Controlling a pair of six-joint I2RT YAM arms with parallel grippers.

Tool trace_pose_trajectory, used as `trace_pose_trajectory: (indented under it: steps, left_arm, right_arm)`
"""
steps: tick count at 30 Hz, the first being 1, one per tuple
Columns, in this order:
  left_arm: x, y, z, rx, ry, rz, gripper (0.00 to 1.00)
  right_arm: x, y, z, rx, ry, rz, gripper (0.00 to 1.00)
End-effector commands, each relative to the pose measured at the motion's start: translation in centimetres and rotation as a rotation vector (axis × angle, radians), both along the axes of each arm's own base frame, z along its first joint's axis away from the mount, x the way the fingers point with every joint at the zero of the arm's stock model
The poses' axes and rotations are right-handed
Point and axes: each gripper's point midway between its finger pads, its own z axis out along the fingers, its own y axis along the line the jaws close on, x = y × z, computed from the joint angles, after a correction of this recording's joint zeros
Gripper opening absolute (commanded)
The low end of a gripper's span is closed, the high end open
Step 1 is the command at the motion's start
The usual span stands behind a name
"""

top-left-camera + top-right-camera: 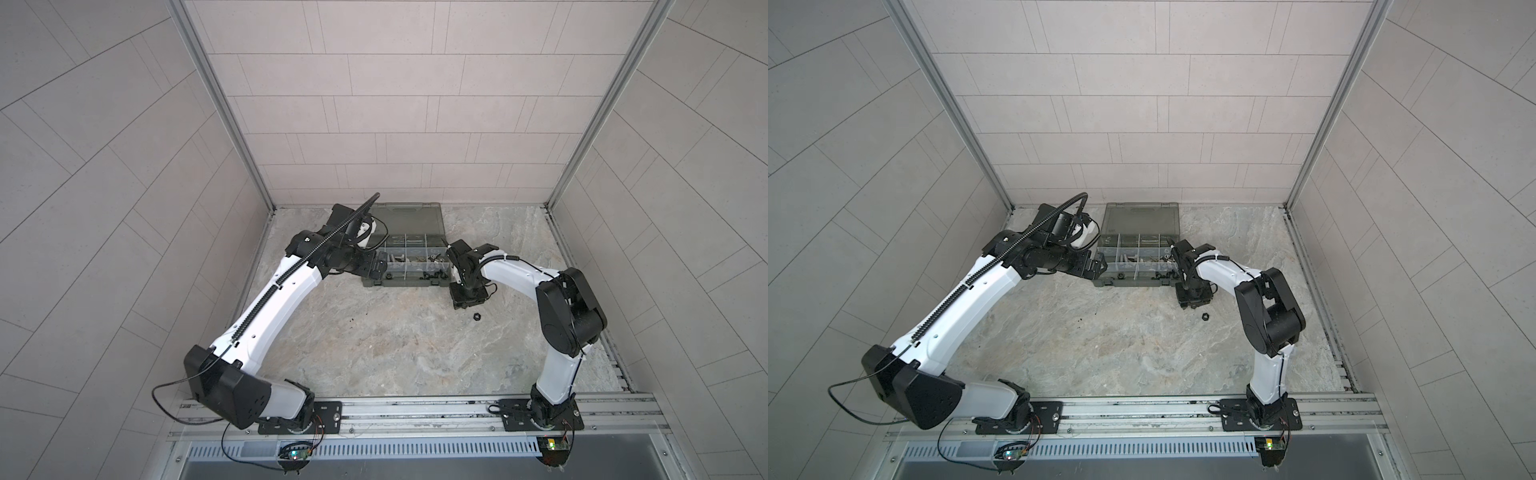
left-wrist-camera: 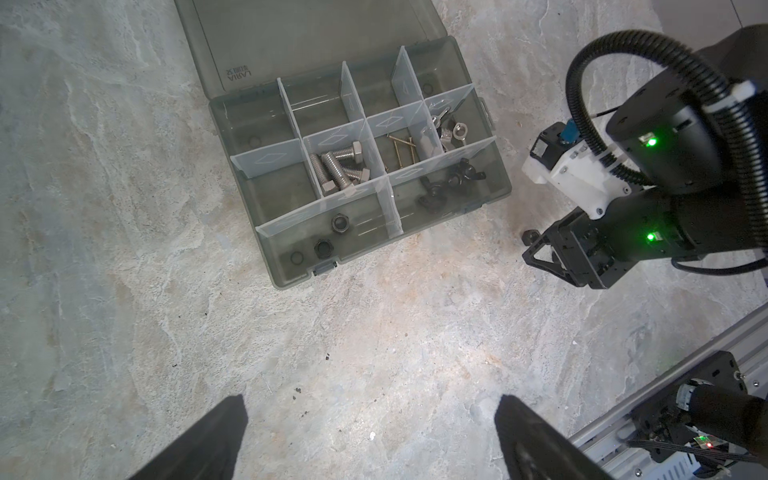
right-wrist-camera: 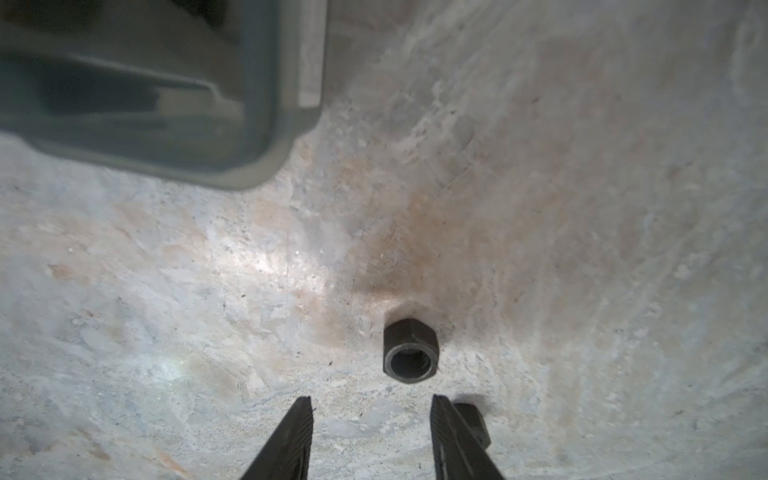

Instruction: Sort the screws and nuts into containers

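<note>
In both top views the open organizer case [image 1: 411,218] [image 1: 1142,218] lies by the far edge of the bench [image 1: 374,353] [image 1: 1100,353]. The left tool [image 1: 376,266] [image 1: 1096,266] hangs at its left end, and the right tool [image 1: 467,305] [image 1: 1192,303] points down beside its near right corner, a loose black nut [image 1: 476,317] [image 1: 1204,316] lying just beside it. The left wrist view shows the left tool [image 2: 372,401] spread wide and empty. The compartments [image 2: 257,124] hold silver bolts [image 2: 338,166], thin screws [image 2: 401,149], black wing nuts [image 2: 453,178] and black hex nuts [image 2: 328,241]. The right wrist view shows the right tool [image 3: 372,401] half spread, pinching nothing, a hex nut [image 3: 409,353] just beyond its tips and another nut [image 3: 473,424] partly behind one finger.
</note>
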Motion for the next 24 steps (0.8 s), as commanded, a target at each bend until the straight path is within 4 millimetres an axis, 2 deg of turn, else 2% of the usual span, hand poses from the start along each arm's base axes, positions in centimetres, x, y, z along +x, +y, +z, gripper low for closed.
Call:
trace_pose_trajectory:
  steps: [1, 10, 16, 19, 24]
  left_arm:
    - [-0.6, 0.4, -0.1, 0.006, -0.016, -0.014, 1.00]
    - [-1.1, 0.2, 0.2, -0.015, -0.020, -0.028, 1.00]
    - [-1.2, -1.6, 0.3, -0.120, -0.001, -0.057, 1.00]
    - [-1.1, -1.8, 0.1, -0.127, 0.009, -0.053, 1.00]
    - [-1.2, -1.4, 0.0, -0.110, 0.004, -0.047, 1.00]
  right_arm:
    - [0.6, -0.5, -0.3, -0.020, -0.003, -0.032, 0.47]
    - [1.3, -0.9, -1.1, -0.022, 0.010, -0.050, 0.45]
    - [1.3, -1.0, -1.7, -0.011, 0.023, -0.061, 0.32]
    - [1.2, -1.0, -2.0, -0.009, 0.032, -0.067, 0.24]
    - [1.0, -0.9, -1.9, -0.004, 0.040, -0.069, 0.18]
